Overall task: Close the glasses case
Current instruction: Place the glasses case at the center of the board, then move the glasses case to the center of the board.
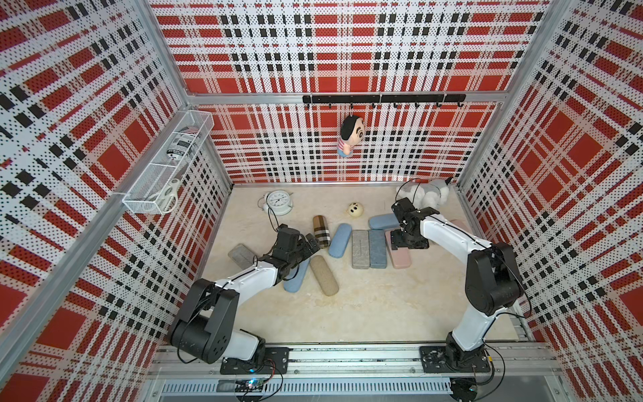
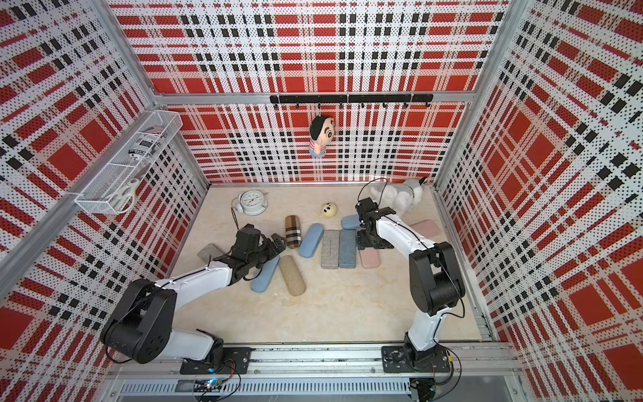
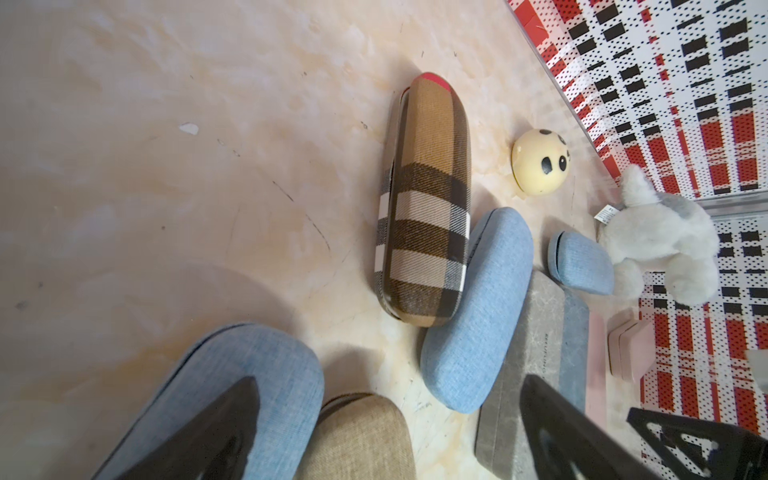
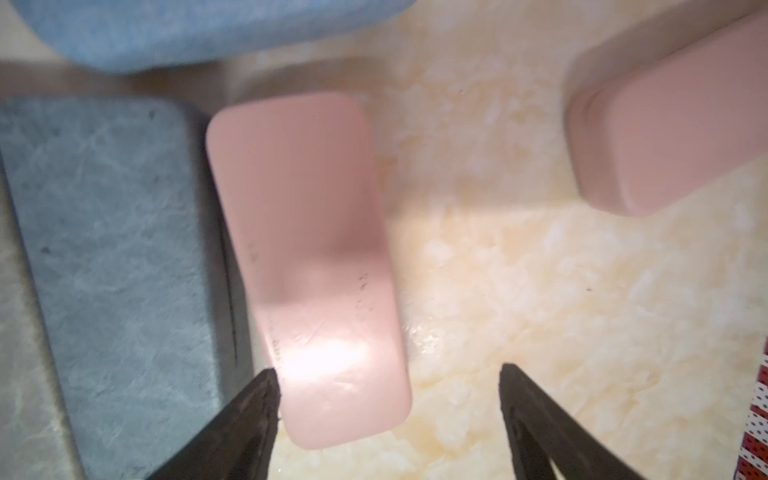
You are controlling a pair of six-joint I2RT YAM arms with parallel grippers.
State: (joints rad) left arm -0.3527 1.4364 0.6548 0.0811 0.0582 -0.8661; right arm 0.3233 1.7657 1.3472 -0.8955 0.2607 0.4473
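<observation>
— Where was the case?
— The pink glasses case [image 4: 307,266] lay flat on the bench [image 1: 365,306]. It looked shut, with its long side just beside a blue-grey case [image 4: 116,257].
— And the right pincer?
— The right pincer [image 4: 386,372] hung over the pink glasses case, jaws apart, clamped on nothing. One finger [image 4: 253,399] stood at the edge between that case and the blue-grey one; whether it touched, I couldn't tell. The other was over bare bench.
— What else lay around it?
— A second pink case [image 4: 673,124] lay near, on the side away from the blue-grey case. A light blue case [image 4: 208,25] lay beyond one end.
— The left pincer?
— The left pincer [image 3: 386,382] was well apart from the pink glasses case. Its jaws were wide and empty, above a pale blue case [image 3: 232,395] and a tan case [image 3: 361,436].
</observation>
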